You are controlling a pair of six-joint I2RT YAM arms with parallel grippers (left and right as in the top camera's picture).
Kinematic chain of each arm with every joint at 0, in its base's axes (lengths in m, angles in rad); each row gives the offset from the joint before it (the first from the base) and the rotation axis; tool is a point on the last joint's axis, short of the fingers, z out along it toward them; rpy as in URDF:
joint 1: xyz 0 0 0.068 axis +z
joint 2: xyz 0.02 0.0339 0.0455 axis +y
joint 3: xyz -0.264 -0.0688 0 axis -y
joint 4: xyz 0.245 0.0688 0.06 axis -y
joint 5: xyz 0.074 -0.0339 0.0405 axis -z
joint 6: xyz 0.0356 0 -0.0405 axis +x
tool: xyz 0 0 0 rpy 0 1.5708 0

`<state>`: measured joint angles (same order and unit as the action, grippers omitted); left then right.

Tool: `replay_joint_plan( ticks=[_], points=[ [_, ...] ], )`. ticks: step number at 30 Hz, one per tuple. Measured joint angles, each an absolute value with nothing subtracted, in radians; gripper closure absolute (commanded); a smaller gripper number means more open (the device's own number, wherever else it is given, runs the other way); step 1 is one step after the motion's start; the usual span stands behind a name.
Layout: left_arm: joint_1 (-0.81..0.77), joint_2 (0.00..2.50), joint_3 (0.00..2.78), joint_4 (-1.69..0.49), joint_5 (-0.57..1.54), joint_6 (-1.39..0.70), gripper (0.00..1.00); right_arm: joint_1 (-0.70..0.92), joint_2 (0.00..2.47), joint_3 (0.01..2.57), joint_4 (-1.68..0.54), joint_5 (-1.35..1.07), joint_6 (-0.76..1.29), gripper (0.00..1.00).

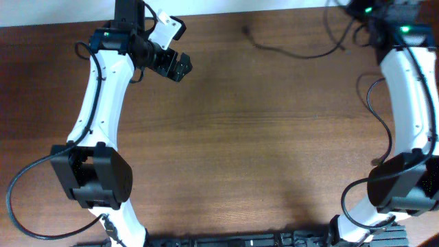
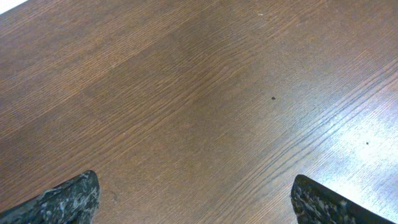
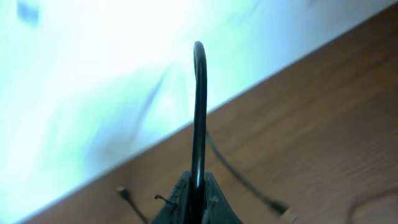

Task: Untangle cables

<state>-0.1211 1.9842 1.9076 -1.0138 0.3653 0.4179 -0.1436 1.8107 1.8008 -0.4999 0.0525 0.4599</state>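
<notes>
A thin black cable [image 1: 295, 53] lies along the table's far edge, with a plug end at the left and its right part rising toward my right gripper [image 1: 362, 12]. In the right wrist view the right gripper [image 3: 198, 193] is shut on a black cable [image 3: 199, 106], which arches upward out of the fingers. Another strand [image 3: 239, 174] with a plug end and a small loose plug [image 3: 124, 194] lie on the wood beyond it. My left gripper [image 1: 173, 65] is open and empty over bare table at the far left. Its fingers [image 2: 199, 205] are spread wide, with no cable between them.
The brown wooden table [image 1: 240, 137] ends at a far edge against a white surface [image 3: 93, 74] just beyond the right gripper. Thicker black arm wires [image 1: 374, 103] hang beside the right arm. The arm bases stand at the near left and near right.
</notes>
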Motion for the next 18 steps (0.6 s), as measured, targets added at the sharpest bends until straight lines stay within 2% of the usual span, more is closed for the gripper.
replay_joint_plan(
  ticks=[10, 18],
  points=[
    [-0.121, 1.984, 1.908, -1.014, 0.365, 0.418, 0.01, -0.26, 1.809, 1.816, -0.363, 0.172, 0.37, 0.96],
    [-0.121, 1.984, 1.908, -1.014, 0.366, 0.418, 0.01, -0.269, 1.831, 1.816, -0.378, 0.179, 0.279, 0.96]
  ],
)
